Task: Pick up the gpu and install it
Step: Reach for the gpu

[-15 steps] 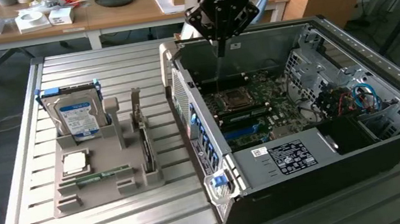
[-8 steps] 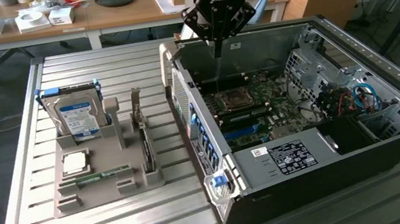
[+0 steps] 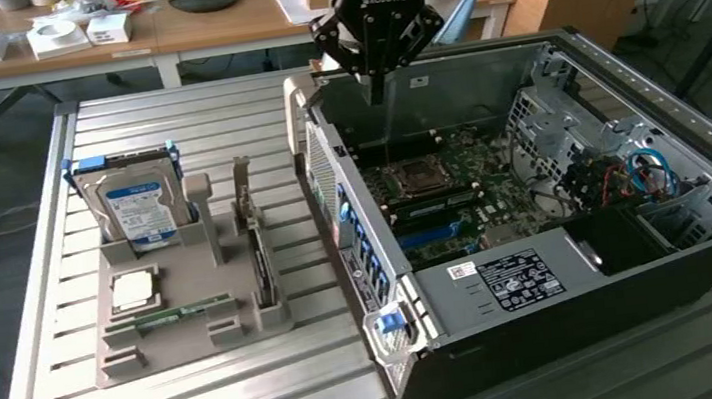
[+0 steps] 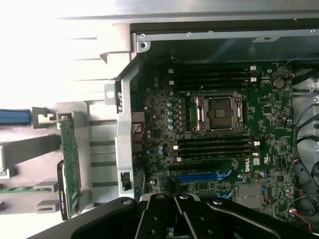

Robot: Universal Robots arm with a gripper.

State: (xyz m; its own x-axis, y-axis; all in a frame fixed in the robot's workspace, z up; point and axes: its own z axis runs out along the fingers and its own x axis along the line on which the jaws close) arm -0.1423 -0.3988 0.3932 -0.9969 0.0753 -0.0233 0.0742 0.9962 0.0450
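Note:
The gpu [image 3: 255, 239] stands on its edge in a slot of the grey holder [image 3: 197, 328] on the slatted table, its metal bracket pointing up. In the wrist view the gpu [image 4: 70, 167] shows as a green board beside the case wall. My gripper [image 3: 378, 88] hangs above the far end of the open computer case [image 3: 566, 276], well apart from the gpu, its fingers shut together with nothing between them. The wrist view looks down past the gripper [image 4: 174, 211] onto the motherboard [image 4: 269, 114] and its blue slot [image 4: 202, 176].
The holder also carries a silver hard drive with a blue label [image 3: 135, 204], a square chip [image 3: 134, 288] and a narrow RAM stick [image 3: 188, 310]. Cables [image 3: 622, 179] fill the case's right side. Desks [image 3: 216, 29] with clutter stand behind the table.

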